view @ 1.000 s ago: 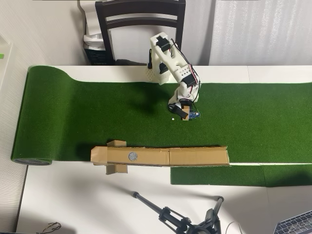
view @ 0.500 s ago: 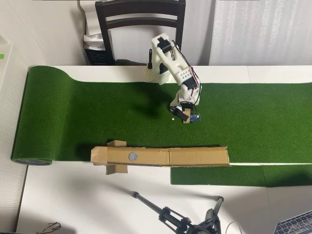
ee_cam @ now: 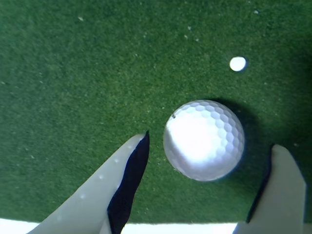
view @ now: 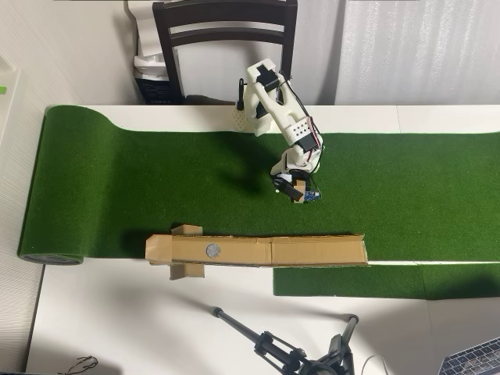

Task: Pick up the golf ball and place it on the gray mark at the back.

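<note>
In the wrist view a white dimpled golf ball (ee_cam: 204, 140) lies on the green turf (ee_cam: 87, 73). My gripper (ee_cam: 212, 141) is open, with one finger (ee_cam: 127, 181) to the ball's left and the other (ee_cam: 285, 187) to its right, both apart from it. In the overhead view the white arm reaches down to the turf and the gripper (view: 297, 191) hides the ball. The gray round mark (view: 212, 251) sits on a long cardboard strip (view: 312, 251), below and to the left of the gripper in that view.
A small white dot (ee_cam: 238, 64) lies on the turf beyond the ball. The turf's white lower edge shows close under the fingers. A dark chair (view: 226, 35) stands at the top of the overhead view, a tripod (view: 289, 351) at the bottom.
</note>
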### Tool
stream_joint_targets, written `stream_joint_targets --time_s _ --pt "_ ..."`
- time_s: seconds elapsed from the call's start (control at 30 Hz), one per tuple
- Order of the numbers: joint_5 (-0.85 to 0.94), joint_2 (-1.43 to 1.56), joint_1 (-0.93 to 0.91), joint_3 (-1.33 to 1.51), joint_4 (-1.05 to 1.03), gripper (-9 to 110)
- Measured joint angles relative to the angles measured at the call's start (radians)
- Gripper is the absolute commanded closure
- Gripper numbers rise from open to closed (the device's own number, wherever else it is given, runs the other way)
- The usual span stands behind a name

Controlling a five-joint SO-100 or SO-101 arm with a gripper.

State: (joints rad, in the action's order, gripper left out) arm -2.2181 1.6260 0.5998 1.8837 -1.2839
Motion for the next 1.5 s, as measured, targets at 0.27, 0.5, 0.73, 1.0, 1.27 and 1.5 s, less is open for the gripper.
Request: stream_joint_targets --time_s 0.27,0.5,0.73,1.0,1.27,1.5 --pt "0.0 0.0 0.0 0.0 0.0 63" --pt "0.0 -0.038 0.0 0.0 0.0 63" --pt "0.0 -0.084 0.0 0.0 0.0 63" --pt "0.0 -0.097 0.0 0.0 0.0 63" --pt "0.0 -0.097 0.015 0.0 -0.063 63" --pt "0.0 -0.097 0.032 0.0 -0.083 63"
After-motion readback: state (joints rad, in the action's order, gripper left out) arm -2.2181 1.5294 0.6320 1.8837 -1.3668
